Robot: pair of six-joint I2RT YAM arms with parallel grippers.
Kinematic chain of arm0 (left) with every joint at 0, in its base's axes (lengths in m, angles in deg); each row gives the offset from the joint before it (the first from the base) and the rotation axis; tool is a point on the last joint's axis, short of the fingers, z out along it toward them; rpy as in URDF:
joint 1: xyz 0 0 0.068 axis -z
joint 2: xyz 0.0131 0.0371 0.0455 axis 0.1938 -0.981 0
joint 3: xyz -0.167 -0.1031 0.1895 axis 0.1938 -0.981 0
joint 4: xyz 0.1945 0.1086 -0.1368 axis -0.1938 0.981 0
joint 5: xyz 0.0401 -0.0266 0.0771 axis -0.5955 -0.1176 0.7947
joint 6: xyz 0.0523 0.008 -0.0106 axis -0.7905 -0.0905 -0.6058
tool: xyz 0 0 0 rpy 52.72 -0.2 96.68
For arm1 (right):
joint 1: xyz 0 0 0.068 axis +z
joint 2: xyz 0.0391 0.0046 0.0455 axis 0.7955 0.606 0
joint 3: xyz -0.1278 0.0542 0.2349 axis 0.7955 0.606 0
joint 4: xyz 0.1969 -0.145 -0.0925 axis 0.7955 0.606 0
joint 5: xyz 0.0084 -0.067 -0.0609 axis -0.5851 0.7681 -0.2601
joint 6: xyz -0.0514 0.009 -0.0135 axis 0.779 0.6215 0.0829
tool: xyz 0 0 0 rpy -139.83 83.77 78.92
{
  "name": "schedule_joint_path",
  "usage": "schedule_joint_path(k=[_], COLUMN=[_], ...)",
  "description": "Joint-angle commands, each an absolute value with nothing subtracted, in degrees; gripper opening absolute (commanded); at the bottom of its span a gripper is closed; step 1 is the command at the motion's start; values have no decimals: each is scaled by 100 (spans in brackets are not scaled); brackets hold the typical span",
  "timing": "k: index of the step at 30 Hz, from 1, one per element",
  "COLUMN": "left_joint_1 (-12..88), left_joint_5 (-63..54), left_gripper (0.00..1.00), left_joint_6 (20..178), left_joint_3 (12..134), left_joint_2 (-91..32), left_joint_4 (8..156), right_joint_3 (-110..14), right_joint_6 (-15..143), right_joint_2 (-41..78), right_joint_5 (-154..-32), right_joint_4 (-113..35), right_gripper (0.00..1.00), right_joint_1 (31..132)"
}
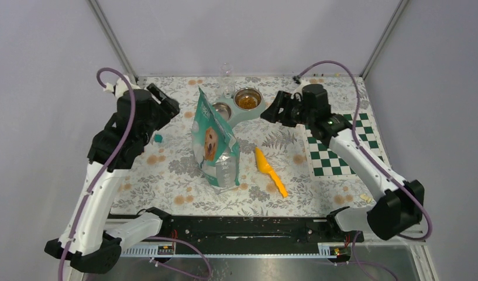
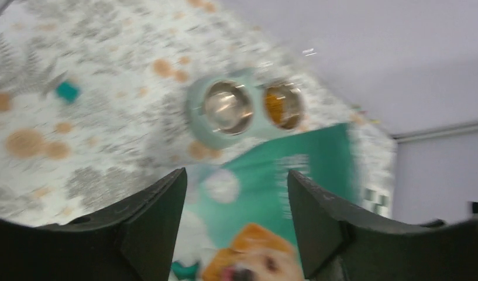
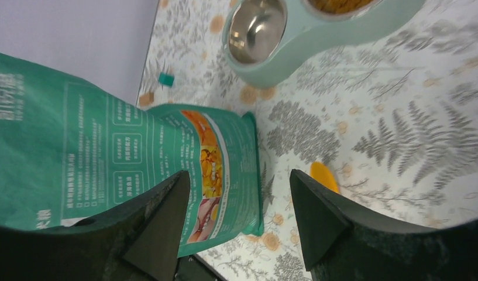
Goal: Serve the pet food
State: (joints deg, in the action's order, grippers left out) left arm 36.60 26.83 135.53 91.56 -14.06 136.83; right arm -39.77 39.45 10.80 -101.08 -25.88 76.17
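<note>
The pet food (image 1: 248,100) sits in the right-hand bowl of a pale-teal twin-bowl feeder (image 3: 318,47) at the middle of the counter's far edge. It's a brown heap in the steel cup, also seen in the left wrist view, tho blurred. The left-hand bowl (image 3: 257,26) beside it is bare steel w/ nothing in it. The kibble bag (image 1: 215,143), teal w/ a dog pic, stands upright at the counter's centre, just on the near side of the feeder; can't tell if its top is open. An orange scoop (image 1: 270,171) lies flat to the bag's right, toward the near edge, apart from bag & feeder, w/ no kibble visible in it. The left gripper (image 2: 236,178) hangs over the left part of the counter, fingers spread w/ nothing between them, looking past the bag toward the bowls. The right gripper (image 3: 239,175) is up by the far edge just right of the feeder, likewise spread & empty, touching nothing. A checkered mat (image 1: 336,146) lies along the right edge, and a small teal cube (image 1: 158,138) sits left of the bag. My read: the main job looks done or nearly so — food's in a bowl, scoop down, both grippers free. Left, if anything: fill the 2nd bowl, if that's wanted, & pull the arms back.
</note>
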Motion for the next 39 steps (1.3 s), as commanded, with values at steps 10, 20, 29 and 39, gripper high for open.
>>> schedule_joint_path(k=[10,20,29,39], left_joint_1=[2717,2937,3220,3223], left_joint_5=[485,-840,-938,407], left_gripper=[51,40,35,64], left_joint_6=[13397,13498,13943,13502], left_joint_3=[5438,4316,3914,5591], left_joint_2=[-655,-217,438,323], left_joint_4=[12341,11553,11714,13167], right_joint_3=[-4119,-3444,-2510,-4243], right_joint_6=[3219,3302,2835,3037], right_joint_2=[2926,2870,2253,1900], right_joint_5=[-11150,-11157,-10613,-8781], right_joint_4=[-3597,-3903,-4441,-1787], right_gripper=[67,61,58,54], right_joint_1=[8744,9589,10180,10170])
